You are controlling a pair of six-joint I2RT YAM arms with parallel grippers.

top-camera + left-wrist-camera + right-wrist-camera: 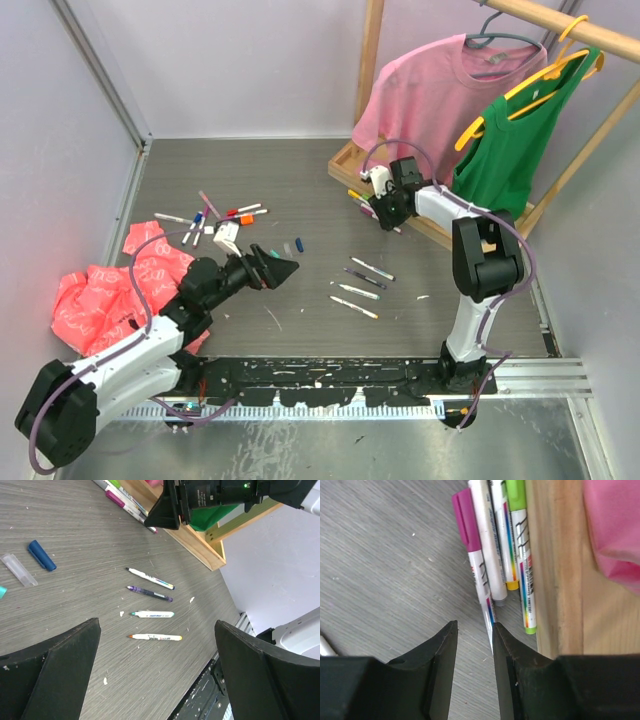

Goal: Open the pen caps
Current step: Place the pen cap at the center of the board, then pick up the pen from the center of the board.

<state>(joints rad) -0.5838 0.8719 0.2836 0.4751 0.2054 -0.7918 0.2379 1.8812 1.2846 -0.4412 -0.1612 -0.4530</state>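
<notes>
Four pens lie in a row, tips bare, mid-field on the worktop, with free surface all round them. I read the limits thus: walls close the left and far sides, a wooden rack takes the far right, and a red cloth covers the near left. More pens are bunched at far left.

The left arm reaches from its base across the cloth's edge, pointing right. The left gripper hangs over the worktop, fingers spread wide with nothing between them. A blue cap and a clear cap lie loose just beside each other, not touching.

The right arm rises from its base, bends at the elbow and reaches back-left to the rack's front rail. The right gripper points down there, fingers set to a narrow slot. A pen with a magenta cap runs into that slot along one finger; I cannot tell whether it is pinched. Three further pens lie beside it along the rail, one with a green cap.

The top view gives both arms and the shirts on the rack, and the rail pens too, though small. The left wrist view alone resolves the clear cap, and shows the right gripper from across the worktop.
</notes>
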